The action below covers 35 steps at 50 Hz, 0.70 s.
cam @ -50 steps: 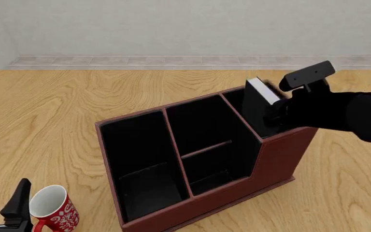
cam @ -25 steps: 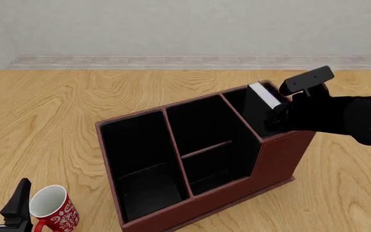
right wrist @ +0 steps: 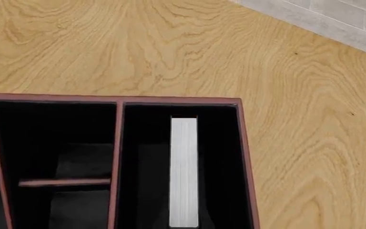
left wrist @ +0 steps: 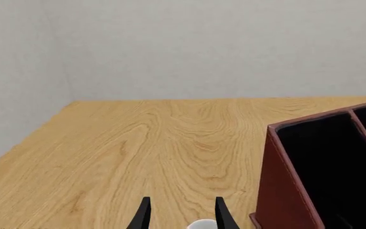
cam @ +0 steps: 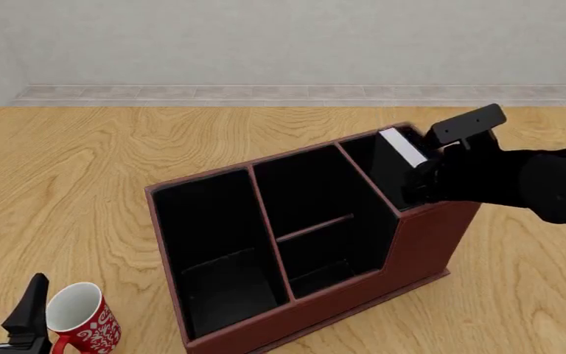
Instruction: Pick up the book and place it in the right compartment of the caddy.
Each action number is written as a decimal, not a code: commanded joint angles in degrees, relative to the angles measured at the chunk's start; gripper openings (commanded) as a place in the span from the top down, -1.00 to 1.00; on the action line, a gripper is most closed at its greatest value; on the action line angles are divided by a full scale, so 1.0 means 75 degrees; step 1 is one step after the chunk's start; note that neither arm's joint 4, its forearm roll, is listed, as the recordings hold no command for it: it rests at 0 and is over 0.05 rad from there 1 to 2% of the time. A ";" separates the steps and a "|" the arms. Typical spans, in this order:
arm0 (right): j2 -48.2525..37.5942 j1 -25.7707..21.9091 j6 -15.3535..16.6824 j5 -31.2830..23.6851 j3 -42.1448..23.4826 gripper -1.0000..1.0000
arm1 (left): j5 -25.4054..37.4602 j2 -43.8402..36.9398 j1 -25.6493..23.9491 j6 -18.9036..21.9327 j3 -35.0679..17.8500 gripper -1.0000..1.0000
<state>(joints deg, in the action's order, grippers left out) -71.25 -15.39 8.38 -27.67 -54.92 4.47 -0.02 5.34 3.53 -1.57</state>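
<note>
Currently the book (cam: 401,158) stands on edge inside the right compartment (cam: 382,173) of the caddy (cam: 416,247), with its white page edges facing up and its upper part rising to about the compartment's tall rim. In the right wrist view the page edges appear as a pale strip (right wrist: 184,171) running along the middle of the compartment, clear of both long walls.

Handling, as a judgement: the book looks rigid, compact and light. The cover is plain and probably smooth, so a firm pinch across the two flat covers, near the upper edge, is the sound place to hold it. The page block should not be squeezed from the open side.

The right gripper (cam: 429,181) reaches in from the caddy's right end, forearm roughly level, wrist directed down into the compartment. Its fingers are hidden against the black book and black interior, so whether it grips the book or has let go cannot be told.

The left gripper (left wrist: 180,215) sits low near the caddy's left front corner, beside the mug (cam: 79,316), fingers parted and holding nothing.
</note>
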 commanded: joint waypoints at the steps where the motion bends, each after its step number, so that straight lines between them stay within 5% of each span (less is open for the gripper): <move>1: 0.0090 0.0050 -0.0051 -0.0003 -0.0147 -1.00 | -0.0007 0.0001 -0.0013 -0.0024 0.0030 -1.00; 35: 0.0537 -0.0044 0.0162 -0.0393 -0.0537 -1.00 | 0.0090 -0.0003 -0.0061 -0.0014 -0.0104 -1.00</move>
<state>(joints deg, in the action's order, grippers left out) -69.17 -15.29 8.87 -28.69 -57.21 4.98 -0.04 4.94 3.43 -2.10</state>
